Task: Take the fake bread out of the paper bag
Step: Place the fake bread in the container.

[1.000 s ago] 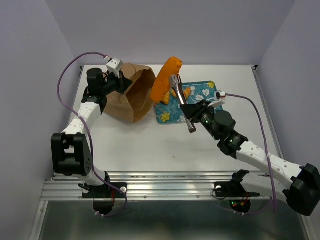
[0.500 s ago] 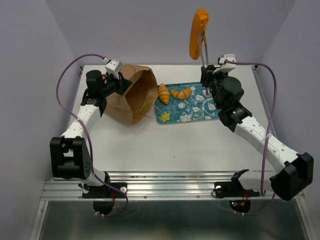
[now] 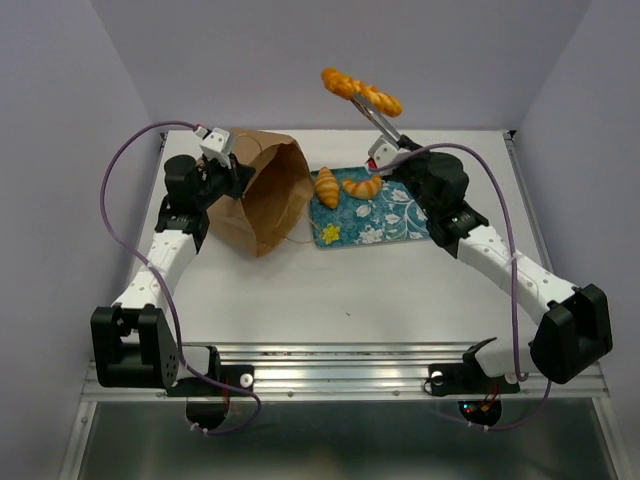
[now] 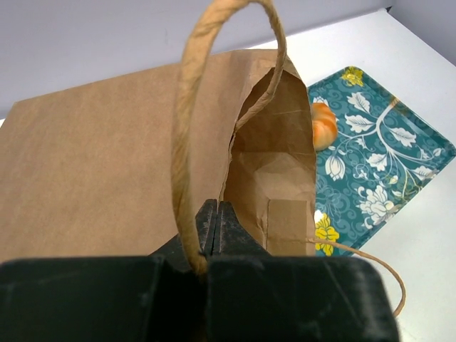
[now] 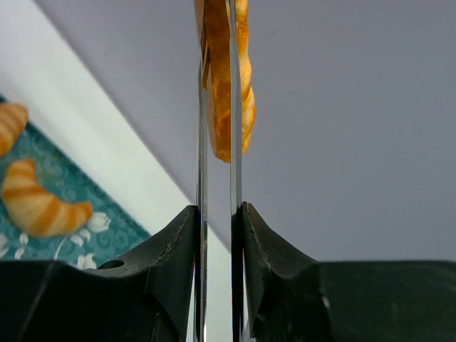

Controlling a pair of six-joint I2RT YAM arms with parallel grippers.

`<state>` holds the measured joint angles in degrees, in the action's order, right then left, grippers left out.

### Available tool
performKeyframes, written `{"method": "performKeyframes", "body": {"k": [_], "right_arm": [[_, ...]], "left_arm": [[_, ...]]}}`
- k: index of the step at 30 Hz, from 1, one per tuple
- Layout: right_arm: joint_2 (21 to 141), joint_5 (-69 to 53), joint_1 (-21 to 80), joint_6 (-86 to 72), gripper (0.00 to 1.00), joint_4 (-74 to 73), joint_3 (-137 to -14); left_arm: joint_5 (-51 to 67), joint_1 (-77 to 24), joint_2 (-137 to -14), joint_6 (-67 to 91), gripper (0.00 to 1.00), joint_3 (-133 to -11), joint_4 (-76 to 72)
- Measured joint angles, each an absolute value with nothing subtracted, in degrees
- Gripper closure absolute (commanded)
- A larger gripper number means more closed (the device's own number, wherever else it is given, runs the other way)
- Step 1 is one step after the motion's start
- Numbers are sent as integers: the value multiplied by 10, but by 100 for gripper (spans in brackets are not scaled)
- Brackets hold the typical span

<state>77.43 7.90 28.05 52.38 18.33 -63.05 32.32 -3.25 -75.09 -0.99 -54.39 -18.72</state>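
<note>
The brown paper bag (image 3: 262, 192) lies on its side, mouth towards the teal floral tray (image 3: 390, 218). My left gripper (image 3: 221, 162) is shut on its string handle (image 4: 189, 107) at the bag's rim (image 4: 246, 121). My right gripper (image 3: 386, 152) is shut on metal tongs (image 3: 382, 126) that pinch the braided loaf (image 3: 362, 91) high above the tray's back edge. The right wrist view shows the loaf (image 5: 228, 78) between the tong blades (image 5: 201, 178). Two croissants (image 3: 327, 187) (image 3: 363, 186) lie on the tray. The round bun is not in view.
The tray (image 4: 377, 142) lies just right of the bag's mouth, with one orange pastry (image 4: 322, 122) showing past the bag's edge. A loose string handle (image 4: 370, 260) trails on the table. Purple walls close in the back and sides.
My right arm has swung the tongs and loaf from upright near the back wall leftwards; the loaf now lies level above the tray. My left gripper has shifted slightly, still holding the bag.
</note>
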Motion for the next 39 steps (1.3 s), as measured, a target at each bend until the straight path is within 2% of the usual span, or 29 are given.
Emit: {"method": "performKeyframes", "body": {"k": [15, 30, 39], "right_arm": [[694, 60, 281, 722, 99, 60, -469], [656, 104, 281, 755, 99, -41, -418], [657, 112, 281, 756, 99, -51, -403]], "left_arm": [[283, -32, -701, 3, 100, -491, -193], [280, -33, -697, 8, 100, -491, -202], [284, -35, -704, 7, 100, -491, -204]]}}
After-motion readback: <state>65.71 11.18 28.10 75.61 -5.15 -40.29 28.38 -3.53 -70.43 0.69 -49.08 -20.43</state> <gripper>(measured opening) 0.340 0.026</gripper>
